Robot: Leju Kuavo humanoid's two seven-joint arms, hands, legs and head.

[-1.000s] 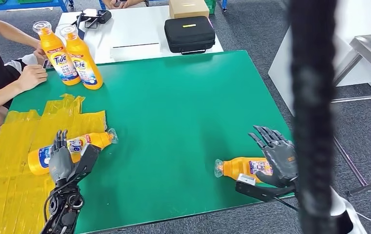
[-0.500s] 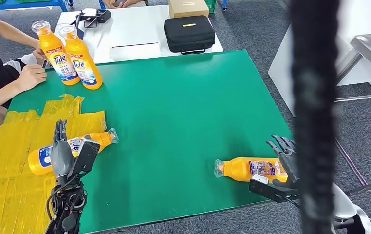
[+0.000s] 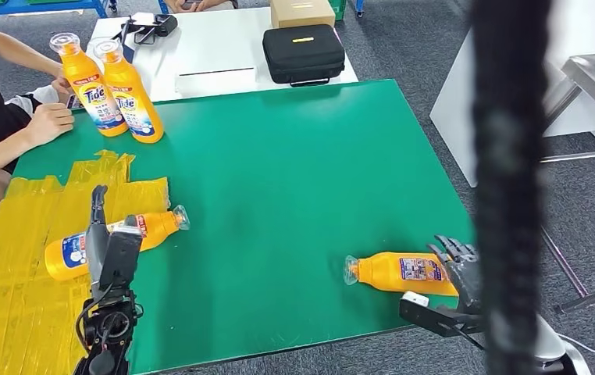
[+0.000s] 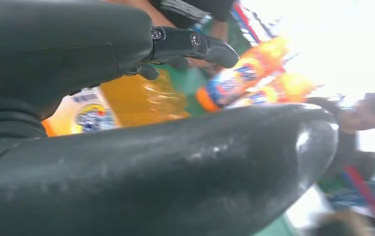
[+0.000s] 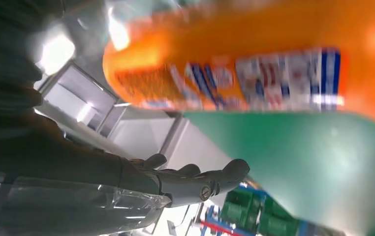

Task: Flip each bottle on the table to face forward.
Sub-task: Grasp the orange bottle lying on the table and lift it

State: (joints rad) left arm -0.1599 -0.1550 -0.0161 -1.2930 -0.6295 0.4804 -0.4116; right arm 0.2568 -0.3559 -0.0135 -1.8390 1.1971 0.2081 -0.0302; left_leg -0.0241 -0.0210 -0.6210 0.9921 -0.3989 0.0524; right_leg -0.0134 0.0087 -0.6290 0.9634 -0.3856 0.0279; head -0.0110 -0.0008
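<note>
Green matting covers the table (image 3: 294, 156), and two orange bottles lie flat on it, one by each hand. The left hand (image 3: 105, 250) stands edge-on over the middle of the left bottle (image 3: 72, 251), its fingers (image 3: 97, 205) straight and reaching past the bottle's far side, thumb apart from them; it holds nothing that can be seen, and whether it touches the bottle I cannot tell. That bottle rests on yellow tape sheeting (image 3: 21, 234), its clear cap pointing away from the hand towards the table's middle. In the left wrist view the hand (image 4: 126, 123) has the bottle (image 4: 136, 98) behind it, orange plastic showing between thumb and fingers.

The right hand (image 3: 460, 269) sits just beyond the base end of the right bottle (image 3: 404, 271), fingers spread and curled a little, gripping nothing; contact is unclear. This bottle's cap points away from the hand, its back label up. The right wrist view shows the fingers (image 5: 195, 179) apart from the bottle (image 5: 254, 54).

Well ahead of the left hand, two upright bottles (image 3: 115, 90) stand beside a seated person's hand (image 3: 48, 121)
</note>
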